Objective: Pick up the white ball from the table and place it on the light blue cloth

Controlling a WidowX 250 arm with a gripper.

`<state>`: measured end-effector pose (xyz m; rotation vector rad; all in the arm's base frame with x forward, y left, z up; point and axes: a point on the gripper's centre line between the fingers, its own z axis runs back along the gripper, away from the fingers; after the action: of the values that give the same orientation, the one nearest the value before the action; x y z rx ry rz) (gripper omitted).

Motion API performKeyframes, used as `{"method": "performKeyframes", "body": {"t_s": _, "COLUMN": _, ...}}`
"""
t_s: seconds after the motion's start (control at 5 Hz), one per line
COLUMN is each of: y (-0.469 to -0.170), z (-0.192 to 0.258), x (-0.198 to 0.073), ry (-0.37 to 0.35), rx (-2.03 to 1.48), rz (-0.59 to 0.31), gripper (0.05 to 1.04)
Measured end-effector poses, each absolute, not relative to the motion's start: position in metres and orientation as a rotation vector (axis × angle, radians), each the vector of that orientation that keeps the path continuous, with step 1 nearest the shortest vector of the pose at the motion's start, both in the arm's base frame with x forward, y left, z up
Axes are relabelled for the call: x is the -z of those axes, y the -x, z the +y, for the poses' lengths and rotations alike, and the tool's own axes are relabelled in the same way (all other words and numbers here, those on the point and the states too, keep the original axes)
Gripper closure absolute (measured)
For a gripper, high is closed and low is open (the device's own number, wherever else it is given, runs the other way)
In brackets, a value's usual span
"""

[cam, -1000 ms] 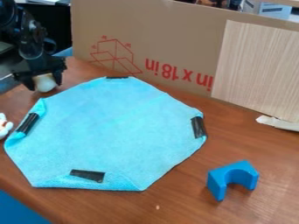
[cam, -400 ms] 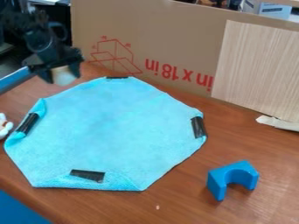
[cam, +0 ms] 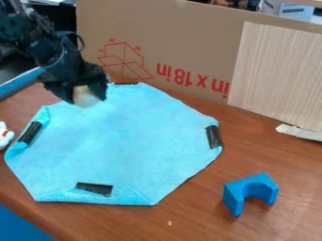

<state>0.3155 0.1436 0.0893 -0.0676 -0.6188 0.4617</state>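
At the upper left, the black gripper (cam: 86, 97) is shut on a whitish rounded object (cam: 85, 96), which sits between its two fingers. Both are over the upper left edge of a light blue cloth (cam: 125, 141). The cloth lies spread on the brown table, its folded edges held by strips of black tape. To the lower right of the cloth stands a blue arch-shaped block (cam: 250, 190), apart from it.
A cardboard sheet (cam: 182, 52) with red print stands along the back, with a wood-grain panel (cam: 277, 75) at its right. A white torn piece (cam: 299, 132) lies by the panel. Part of a small white figure (cam: 4, 135) shows at the left edge.
From the table's upper left corner, the gripper has moved right and slightly down to the cloth's edge, carrying the whitish object. Cloth and blue block have stayed put.
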Motion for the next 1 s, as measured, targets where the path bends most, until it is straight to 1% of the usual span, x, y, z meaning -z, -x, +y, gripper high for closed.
{"method": "performKeyframes", "body": {"t_s": 0.2, "y": -0.290, "z": 0.120, "x": -0.082, "ry": 0.091, "rx": -0.375, "rz": -0.579, "gripper": 0.233}}
{"method": "performKeyframes", "body": {"t_s": 0.4, "y": -0.272, "z": 0.105, "x": -0.071, "ry": 0.110, "rx": -0.308, "rz": -0.530, "gripper": 0.233}}
{"method": "performKeyframes", "body": {"t_s": 0.8, "y": -0.249, "z": 0.085, "x": -0.050, "ry": 0.146, "rx": -0.238, "rz": -0.428, "gripper": 0.233}}
{"method": "performKeyframes", "body": {"t_s": 1.0, "y": -0.245, "z": 0.079, "x": -0.048, "ry": 0.180, "rx": -0.218, "rz": -0.399, "gripper": 0.233}}
